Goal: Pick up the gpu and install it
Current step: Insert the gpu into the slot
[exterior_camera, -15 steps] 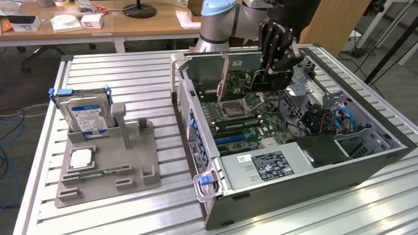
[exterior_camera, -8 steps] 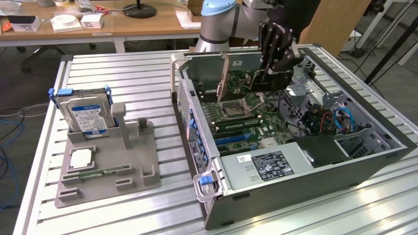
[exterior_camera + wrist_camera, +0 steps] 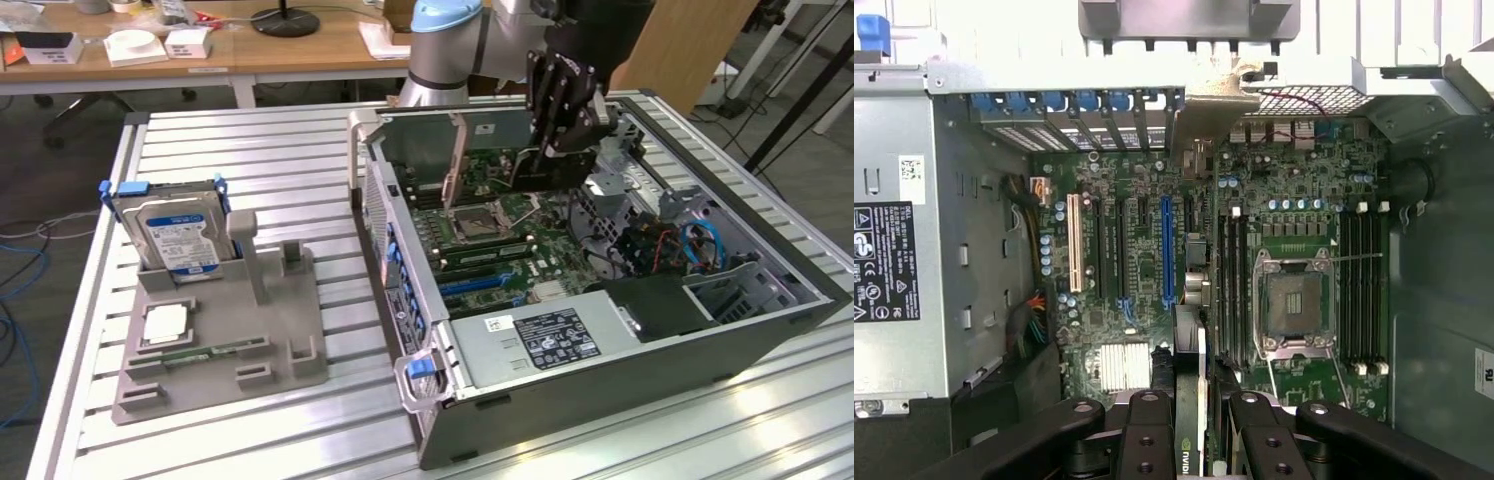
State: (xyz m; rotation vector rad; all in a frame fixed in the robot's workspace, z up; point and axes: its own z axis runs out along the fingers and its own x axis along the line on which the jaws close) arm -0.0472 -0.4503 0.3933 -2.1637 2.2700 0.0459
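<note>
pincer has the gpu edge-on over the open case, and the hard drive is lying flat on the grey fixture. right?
Not quite. The exterior view shows the hard drive standing upright in the grey fixture, not lying flat. The rest holds: the pincer grips the gpu edge-on over the open case.

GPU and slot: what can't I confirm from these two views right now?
- Exterior view: the gripper and arm cover part of the gpu, though its lower edge shows.
- Wrist view: the gpu shows edge-on between the fingers; its bottom edge is cut off by the frame.
- Whether it touches the motherboard: cannot tell.
</note>
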